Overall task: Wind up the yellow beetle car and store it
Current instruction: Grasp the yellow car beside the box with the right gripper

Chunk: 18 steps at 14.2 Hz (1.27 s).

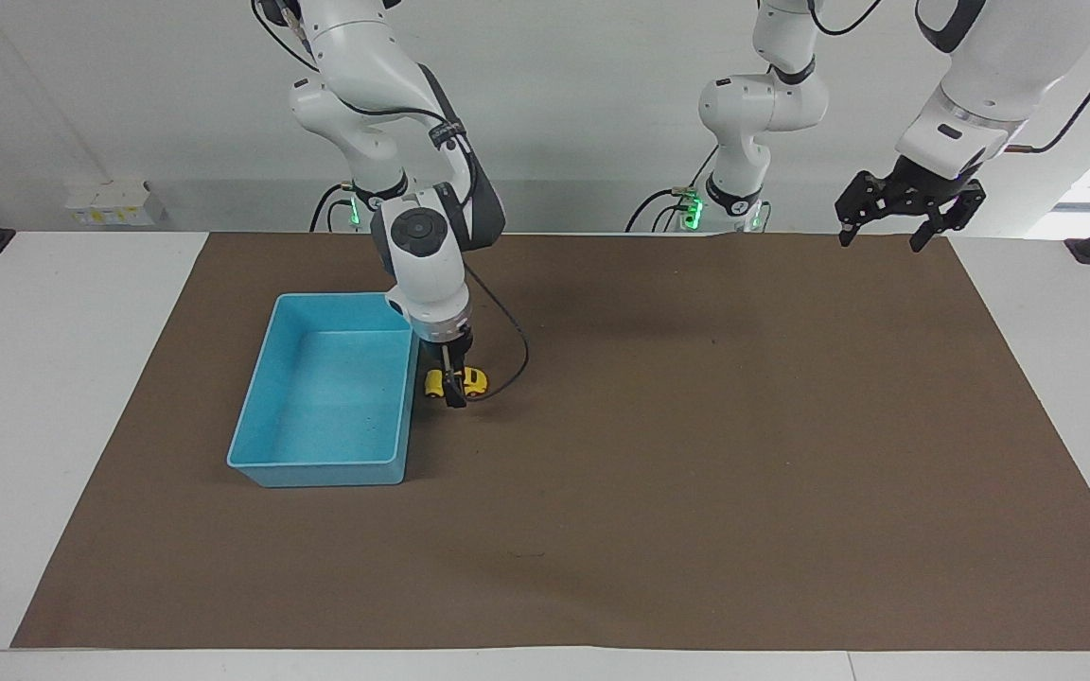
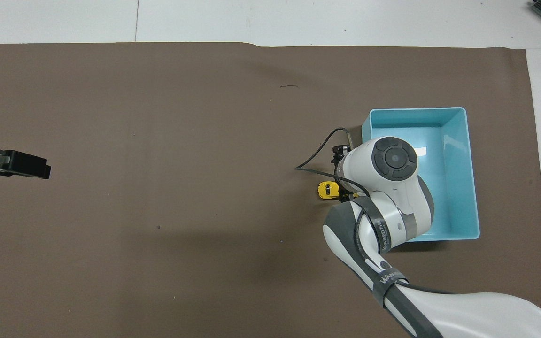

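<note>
Facing view: the right gripper [image 1: 455, 386] straddles the small yellow beetle-shaped toy car [image 1: 457, 382] on the brown paper mat [image 1: 696, 454], just beside the light blue plastic bin [image 1: 329, 392]; I cannot tell whether its 2 fingers pinch yet. Winding and storing remain. The left gripper [image 1: 895, 216], fingers spread, waits aloft.

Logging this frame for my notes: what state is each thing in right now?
yellow beetle car: upright on the mat, outside the bin.
blue bin: open-topped, nothing in it.
right hand: down at the car, fingers straddling it.
left hand: raised, open, holding nothing, waiting.
</note>
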Tool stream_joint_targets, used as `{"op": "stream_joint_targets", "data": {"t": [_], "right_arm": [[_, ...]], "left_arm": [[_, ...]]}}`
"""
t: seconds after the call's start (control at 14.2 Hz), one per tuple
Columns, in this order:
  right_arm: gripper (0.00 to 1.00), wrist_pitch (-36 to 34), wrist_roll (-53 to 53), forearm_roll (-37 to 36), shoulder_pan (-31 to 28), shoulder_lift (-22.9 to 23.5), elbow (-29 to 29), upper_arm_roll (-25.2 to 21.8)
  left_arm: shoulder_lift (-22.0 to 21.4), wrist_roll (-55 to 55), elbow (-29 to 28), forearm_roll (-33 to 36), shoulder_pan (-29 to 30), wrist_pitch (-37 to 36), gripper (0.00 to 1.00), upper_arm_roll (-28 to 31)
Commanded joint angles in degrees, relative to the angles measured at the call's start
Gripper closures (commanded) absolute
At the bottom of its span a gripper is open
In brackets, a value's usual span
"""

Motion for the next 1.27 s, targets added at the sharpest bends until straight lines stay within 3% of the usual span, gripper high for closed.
{"op": "stream_joint_targets", "data": {"t": [0.0,0.07,0.28,0.35,0.56,0.91,1.2], "right_arm": [[0.0,6.9,0.6,-0.3,0.1,-0.5,-5.2,0.1],[0.14,8.7,0.2,-0.4,0.2,-0.4,-6.5,0.1],[0.92,8.1,-0.4,-1.3,0.8,-0.3,-6.0,0.1],[1.0,7.8,-0.4,-1.3,1.0,-0.3,-5.8,0.1],[1.0,4.4,0.0,-1.4,2.3,-0.9,-4.5,0.0],[1.0,-7.1,-0.1,-1.4,2.4,-3.5,2.2,0.1],[1.0,-9.9,-0.6,-1.1,2.3,-6.5,3.7,0.1]], "left_arm": [[-0.7,-0.2,-0.5,0.7,-0.2,-1.0,0.0,0.0],[-0.7,-0.2,-0.4,0.8,0.4,-0.6,0.0,0.0],[-0.7,-0.1,-0.4,0.8,1.1,-0.7,0.0,0.9],[-0.7,-0.1,-0.4,0.8,1.2,-0.7,0.0,0.9],[-0.7,-0.1,-0.4,0.8,1.1,-0.7,0.0,0.8],[-0.7,-0.1,-0.4,0.8,1.2,-0.7,0.0,0.8],[-0.7,-0.1,-0.4,0.8,1.2,-0.7,0.0,0.9]]}}
